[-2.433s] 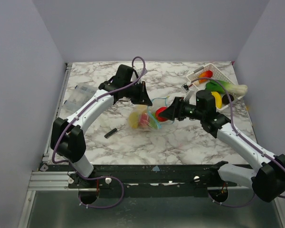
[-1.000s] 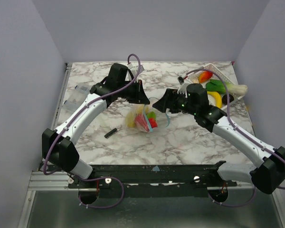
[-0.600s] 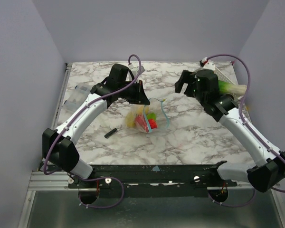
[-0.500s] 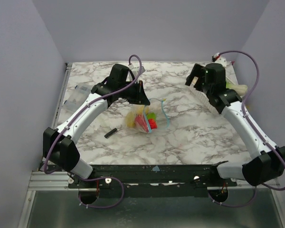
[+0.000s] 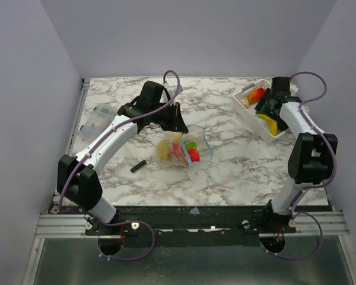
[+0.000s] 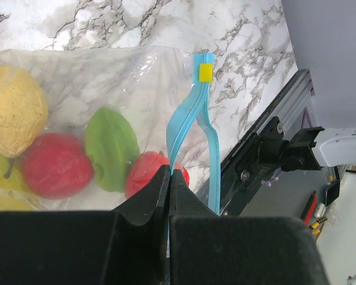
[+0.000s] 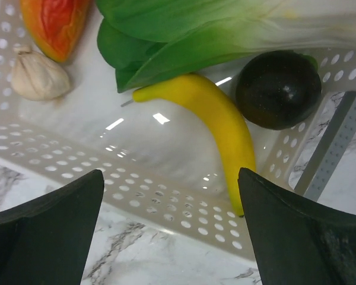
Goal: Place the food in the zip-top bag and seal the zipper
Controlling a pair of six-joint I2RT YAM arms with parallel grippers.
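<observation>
Zipper (image 6: pixel 183 122) clamped in left jaws, lower end hidden; right jaws apart above banana (image 7: pixel 225 124)

1. I get bright, even light from above; shadows fall soft.
2. Small glare streaks spot the white basket (image 7: pixel 136 155) floor.
3. Close to my wrist lenses, the dark fingers (image 7: pixel 41 237) blur.

Enclosed work cell, seen from above. Desk (image 5: pixel 237 178) topped in white marble pattern with grey veins; plain pale lavender-grey back wall (image 5: pixel 190 35), left wall (image 5: pixel 24 119) and right wall (image 5: pixel 341 65) rise from its far and side edges; slotted aluminium rail (image 5: pixel 62 224) and dark crossbar (image 5: pixel 190 217) along the near edge; dull grey metal surface (image 5: pixel 190 267) below; light even and diffuse, shadows soft.
</observation>
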